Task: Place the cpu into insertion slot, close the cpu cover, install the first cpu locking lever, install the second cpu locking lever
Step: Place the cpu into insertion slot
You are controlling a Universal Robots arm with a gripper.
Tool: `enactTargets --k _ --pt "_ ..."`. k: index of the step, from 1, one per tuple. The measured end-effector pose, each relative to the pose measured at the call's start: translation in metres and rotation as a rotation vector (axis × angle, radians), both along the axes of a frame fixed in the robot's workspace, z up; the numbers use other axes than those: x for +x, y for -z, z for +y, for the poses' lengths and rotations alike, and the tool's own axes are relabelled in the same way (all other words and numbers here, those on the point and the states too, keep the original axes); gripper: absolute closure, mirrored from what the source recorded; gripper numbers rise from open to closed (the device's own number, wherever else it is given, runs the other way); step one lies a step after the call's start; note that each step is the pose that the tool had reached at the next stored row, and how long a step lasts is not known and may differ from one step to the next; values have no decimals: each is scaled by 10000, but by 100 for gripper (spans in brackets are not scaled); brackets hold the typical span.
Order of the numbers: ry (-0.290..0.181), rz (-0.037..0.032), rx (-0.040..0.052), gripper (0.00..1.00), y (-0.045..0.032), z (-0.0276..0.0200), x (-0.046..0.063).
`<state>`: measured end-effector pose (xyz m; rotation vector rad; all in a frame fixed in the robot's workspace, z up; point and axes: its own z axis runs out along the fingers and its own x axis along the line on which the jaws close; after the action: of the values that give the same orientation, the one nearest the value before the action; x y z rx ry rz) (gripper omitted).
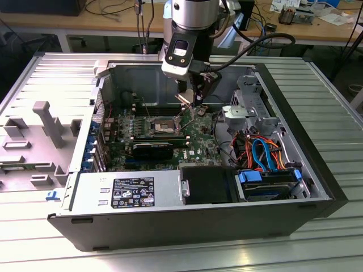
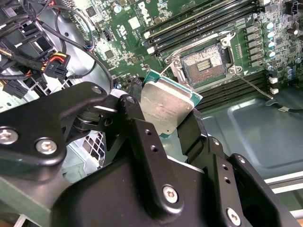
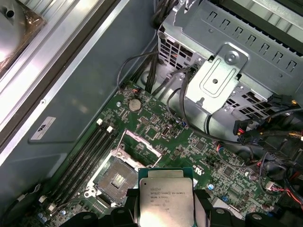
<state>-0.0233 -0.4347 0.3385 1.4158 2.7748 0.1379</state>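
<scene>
Black end effector point(image 2: 165, 118) is closed on the small square silvery-tan cpu point(image 2: 166, 105), held off the green circuit board point(image 3: 147, 122). Silver-rimmed square insertion slot point(image 1: 164, 124) lies open at end effector's 8 o'clock, exterior view.

On my feed the plainest print sits on the cpu point(image 3: 165, 201) — a few short lines of dark lettering across its metal face in the first wrist view, too fine for me to spell out. The green circuit board point(image 2: 123, 52) carries a white logo point(image 2: 142, 8) in the second wrist view, and a pale sticker point(image 3: 43, 128) with a dark mark sits on the grey case wall point(image 3: 80, 94) in the first wrist view. In the exterior view the silver power supply point(image 1: 91, 190) wears a black label point(image 1: 133, 192) crowded with white text and symbols — none legible to me.
</scene>
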Motion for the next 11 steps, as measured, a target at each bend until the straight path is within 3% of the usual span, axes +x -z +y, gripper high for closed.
enactTargets --k 11 --pt "134 1 -1 45 5 0 0"
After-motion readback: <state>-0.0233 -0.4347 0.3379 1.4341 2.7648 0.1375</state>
